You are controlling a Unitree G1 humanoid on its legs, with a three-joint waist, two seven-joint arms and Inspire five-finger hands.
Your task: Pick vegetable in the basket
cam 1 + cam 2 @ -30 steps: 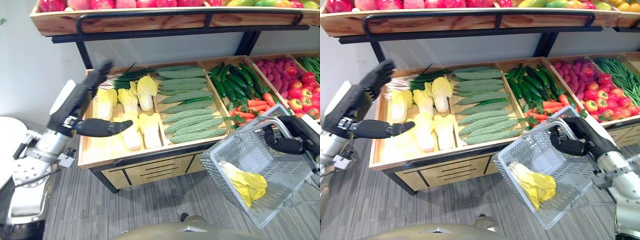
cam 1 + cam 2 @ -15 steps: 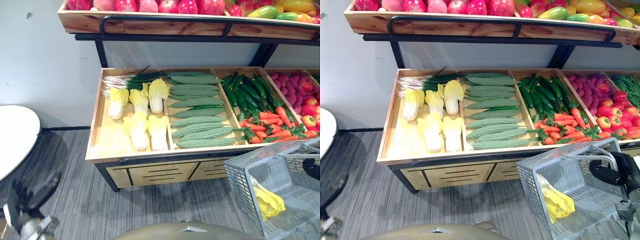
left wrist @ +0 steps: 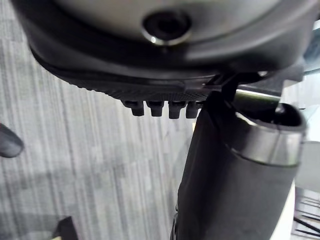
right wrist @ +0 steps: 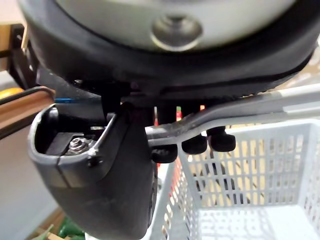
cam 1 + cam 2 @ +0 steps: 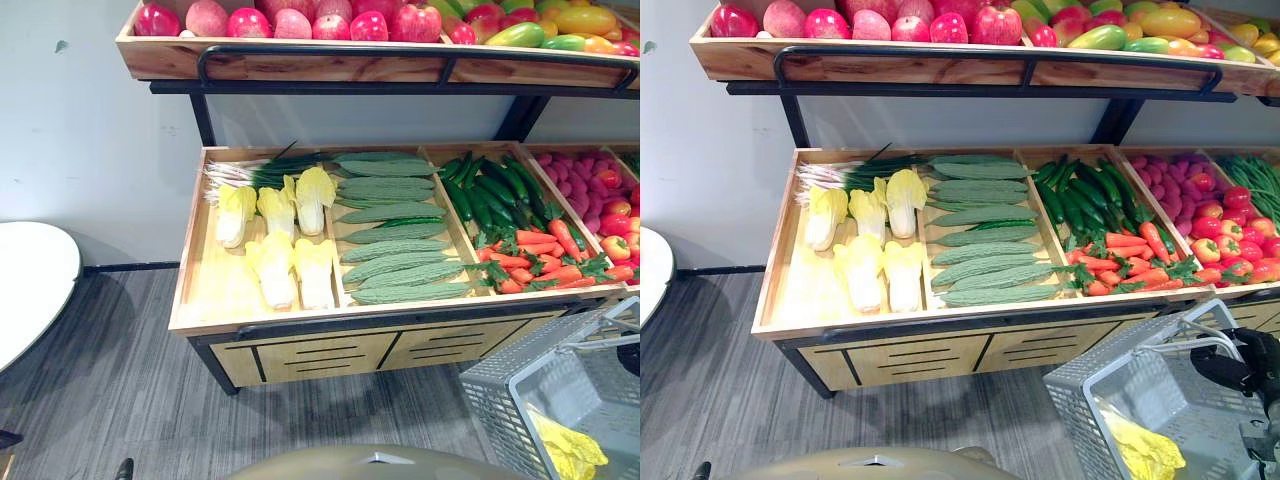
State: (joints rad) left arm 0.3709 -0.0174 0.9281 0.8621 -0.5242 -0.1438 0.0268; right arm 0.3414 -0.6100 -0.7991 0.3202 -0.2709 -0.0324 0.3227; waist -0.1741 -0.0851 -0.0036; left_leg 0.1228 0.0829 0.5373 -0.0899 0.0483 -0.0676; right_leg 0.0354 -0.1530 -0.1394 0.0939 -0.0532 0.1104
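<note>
Right hand (image 5: 1240, 368) is curled round the basket handle (image 4: 240, 114), lower right of frame. Carrying the basket (image 5: 1080, 395) by the handle, tilted with its mouth open upward just in front of the stand (image 5: 940, 325), reads as keeping it ready for a drop-in. One yellow cabbage (image 5: 1145, 452) lies inside on the basket's floor. Its long axis runs roughly upper left to lower right. The bottom edge crops it, so I can't tell which end is the stem. More cabbages (image 5: 865, 270) lie left of centre on the stand, leafy ends toward top of frame. Left hand (image 3: 165, 95) hangs over grey floor (image 3: 75, 150), fingers look relaxed, holding nothing.
</note>
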